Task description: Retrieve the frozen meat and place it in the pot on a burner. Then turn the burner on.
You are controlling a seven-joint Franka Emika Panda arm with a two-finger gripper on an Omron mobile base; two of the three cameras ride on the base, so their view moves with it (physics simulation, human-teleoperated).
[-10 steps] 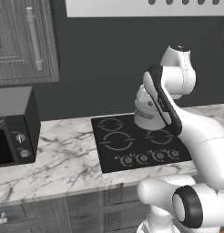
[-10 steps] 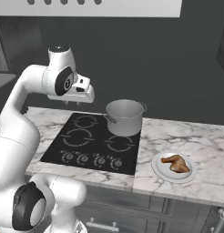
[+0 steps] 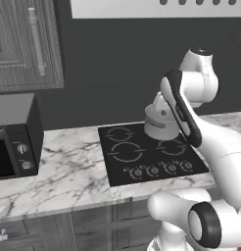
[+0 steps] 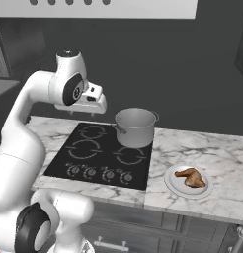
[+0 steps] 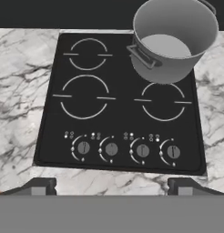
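grey pot (image 4: 135,127), black cooktop (image 5: 118,104), white-grey marbled counter (image 4: 212,153)

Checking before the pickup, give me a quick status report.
Gripper above cooktop, jaws open, empty. Frozen meat on plate, right of cooktop. Pot on back burner, empty. Nothing blocking.

We are finding no readable words, brands or numbers anywhere. We are seeing only unlettered marks: small white dot symbols printed above the four knobs (image 5: 128,149) on the black cooktop (image 5: 118,68), and thin white ring outlines marking its burners. The dots are too small for us to make out as signs.
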